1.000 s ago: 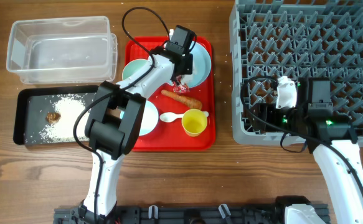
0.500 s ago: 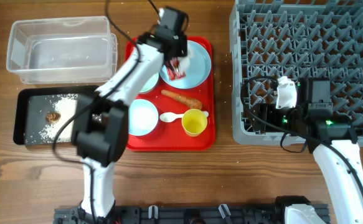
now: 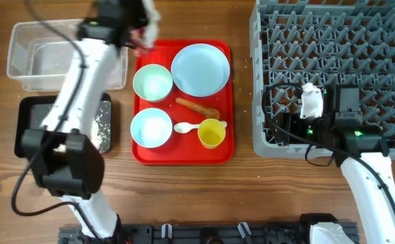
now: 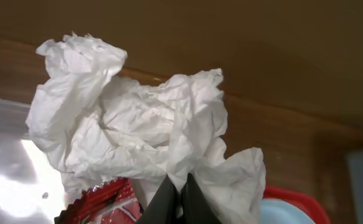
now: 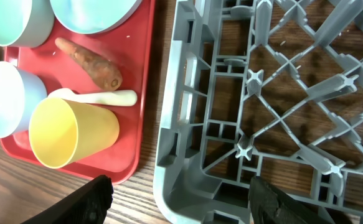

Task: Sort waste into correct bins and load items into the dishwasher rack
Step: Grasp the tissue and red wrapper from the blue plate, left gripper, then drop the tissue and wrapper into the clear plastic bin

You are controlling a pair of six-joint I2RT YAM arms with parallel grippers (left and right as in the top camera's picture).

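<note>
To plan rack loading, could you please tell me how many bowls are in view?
2. The mint bowl sits on the red tray's far left, beside the plate; the pale blue bowl sits just nearer, beside the spoon. The left arm covers part of the black tray.

left gripper [image 4: 176,198] pinched closed, right gripper [image 5: 184,202] spread

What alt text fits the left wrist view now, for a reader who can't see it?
The left gripper pinches a crumpled white napkin with a red snack wrapper tucked under it, filling most of the frame. Behind: wooden table, the clear tub at lower left, a corner of the red tray at lower right.
</note>
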